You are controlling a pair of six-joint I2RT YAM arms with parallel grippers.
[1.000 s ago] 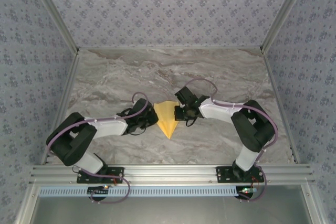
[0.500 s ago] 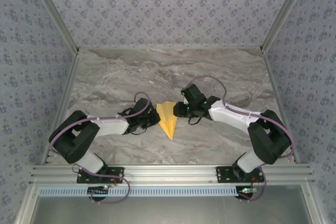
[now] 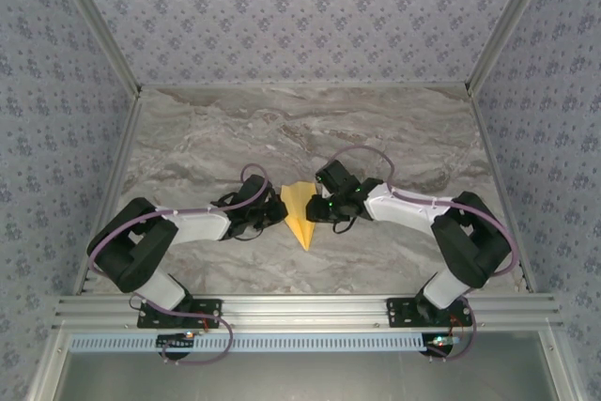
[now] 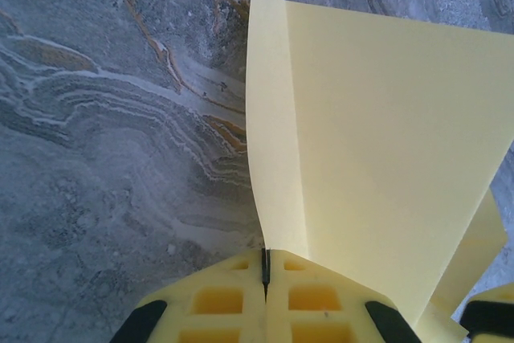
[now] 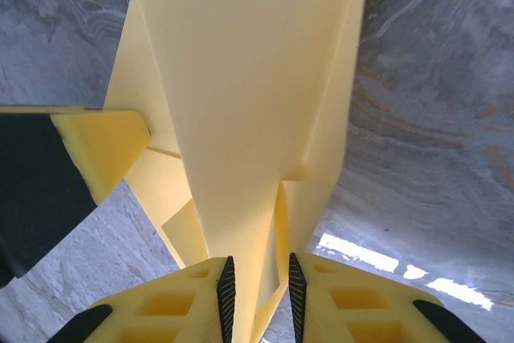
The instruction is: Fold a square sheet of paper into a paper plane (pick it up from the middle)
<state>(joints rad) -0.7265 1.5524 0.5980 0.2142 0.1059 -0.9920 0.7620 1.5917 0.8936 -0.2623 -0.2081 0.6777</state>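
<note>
Your right gripper [image 3: 317, 210] has come back in toward the left one over the last second. After swinging outward with the elbow stretched away, it now sits tight against the right flank of the thin mustard-yellow paper plane [image 3: 299, 213], and the plane looks a little narrower than before. I read this as the right wing panel being pressed over toward the centre crease, so you are in the late folds rather than at the start.

The plane lies between your two sets of jaws on the grey marbled table [image 3: 394, 138], with its point aimed at the arm bases.

In the left wrist view, the left gripper [image 4: 265, 267] is clenched. Its pads meet on a hairline seam, and the plane's [image 4: 377, 142] folded edge rises straight out of it, fanning ahead and to the right.

In the right wrist view, the right gripper [image 5: 259, 279] has its jaws a little apart. A long panel of the plane [image 5: 249, 78] runs out from between them, loosely straddled rather than pinched. The left gripper's yellow foam pad [image 5: 100, 146] sits just off to the left of them.

Both forearms lie low over the table and point inward at each other, with the elbows bent back toward the bases.
</note>
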